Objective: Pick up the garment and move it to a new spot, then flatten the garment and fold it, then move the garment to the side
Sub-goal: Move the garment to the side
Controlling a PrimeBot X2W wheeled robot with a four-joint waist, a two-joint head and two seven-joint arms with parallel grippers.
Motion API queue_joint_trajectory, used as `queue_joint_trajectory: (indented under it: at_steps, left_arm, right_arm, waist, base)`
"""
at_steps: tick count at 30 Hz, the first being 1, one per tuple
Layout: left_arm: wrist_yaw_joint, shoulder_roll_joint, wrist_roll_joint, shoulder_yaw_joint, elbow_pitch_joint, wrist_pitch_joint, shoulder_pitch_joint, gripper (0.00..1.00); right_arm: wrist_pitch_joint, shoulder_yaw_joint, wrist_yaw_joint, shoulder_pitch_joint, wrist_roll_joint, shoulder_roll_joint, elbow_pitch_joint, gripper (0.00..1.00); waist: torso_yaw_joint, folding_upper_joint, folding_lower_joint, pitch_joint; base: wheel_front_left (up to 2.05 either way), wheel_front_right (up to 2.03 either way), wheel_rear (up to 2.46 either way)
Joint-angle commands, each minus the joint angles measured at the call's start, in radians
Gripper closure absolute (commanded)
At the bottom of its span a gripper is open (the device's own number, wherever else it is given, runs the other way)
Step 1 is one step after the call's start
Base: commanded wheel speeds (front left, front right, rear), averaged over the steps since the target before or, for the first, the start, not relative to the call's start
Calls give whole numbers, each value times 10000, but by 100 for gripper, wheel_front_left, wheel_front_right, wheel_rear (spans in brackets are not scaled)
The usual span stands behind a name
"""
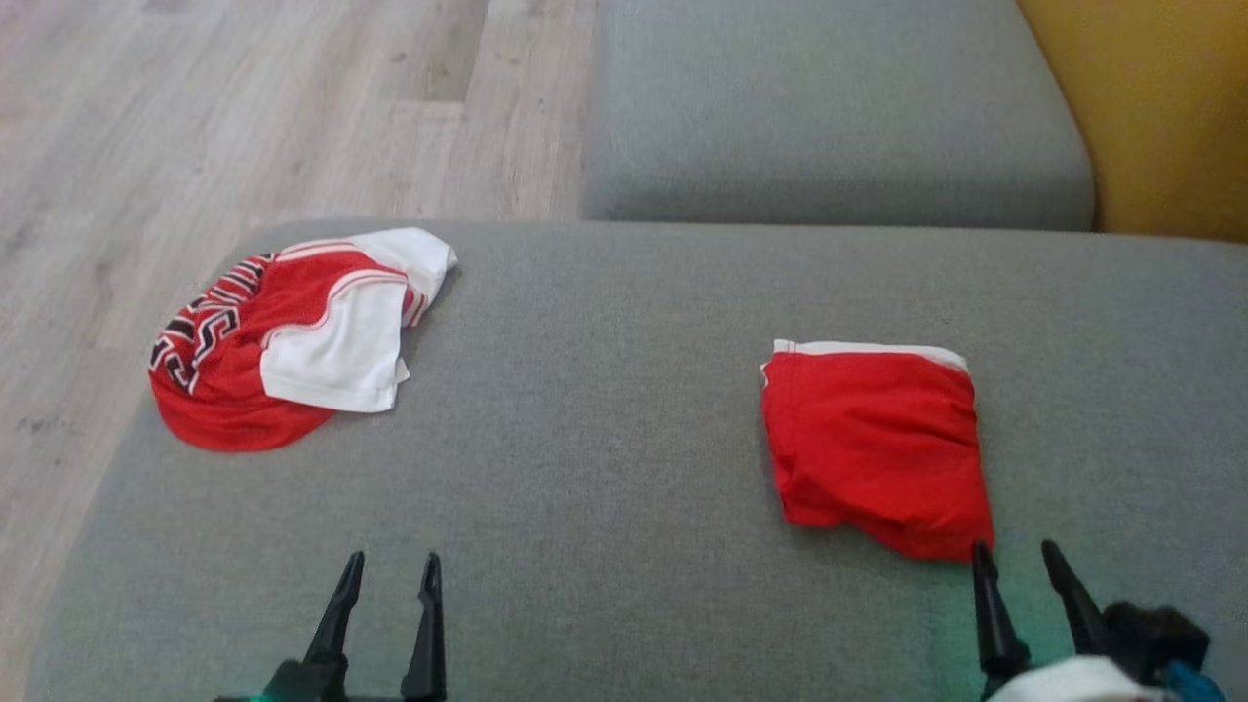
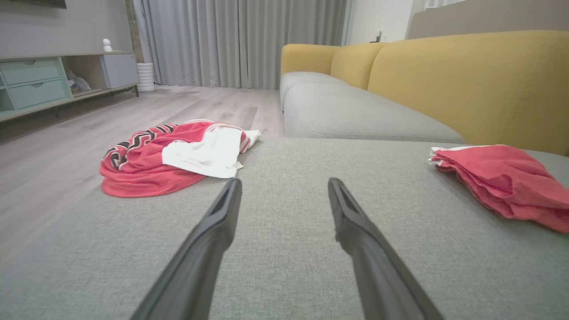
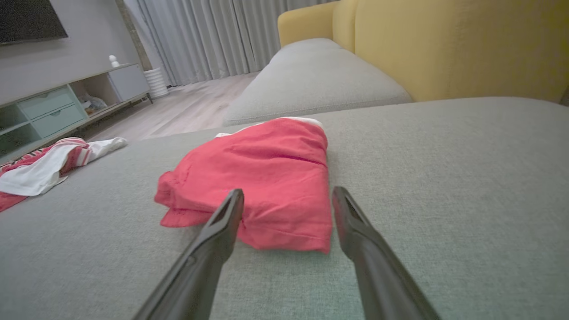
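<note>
- Left fingers (image 1: 334,604) and right fingers (image 1: 991,609) stood wide apart, empty, over the grey sofa seat (image 1: 604,409).
- The crumpled red-and-white garment (image 1: 292,336) lay at the seat's left edge; a folded red garment (image 1: 877,444) sat just beyond the right fingers.
- Likely next: pinch a raised fold of the crumpled one and lift it clear of the edge before carrying.
- Wood floor (image 1: 244,117) lay left, a yellow backrest (image 1: 1160,107) far right.
</note>
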Motion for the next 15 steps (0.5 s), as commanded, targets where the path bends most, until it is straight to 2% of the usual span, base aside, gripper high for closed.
queue_joint_trajectory:
  at_steps: [1,7,15]
  left_arm:
    - [3,-62,45,180,-406,-53,-613,0]
    - [53,-65,41,-134,-760,-53,-896,0]
    - [79,-67,106,-568,-993,-53,-1375,0]
  right_arm:
    - [-137,180,67,-897,163,-331,-47,0]
    - [-32,185,67,-2312,924,-799,1489,0]
    - [1267,493,67,-4648,2047,-1474,3938,0]
  waist:
    - [22,0,-1,197]
    - [96,0,-1,688]
    - [319,0,-1,1597]
  base:
    - [0,0,0]
    - [0,0,0]
    - [0,0,0]
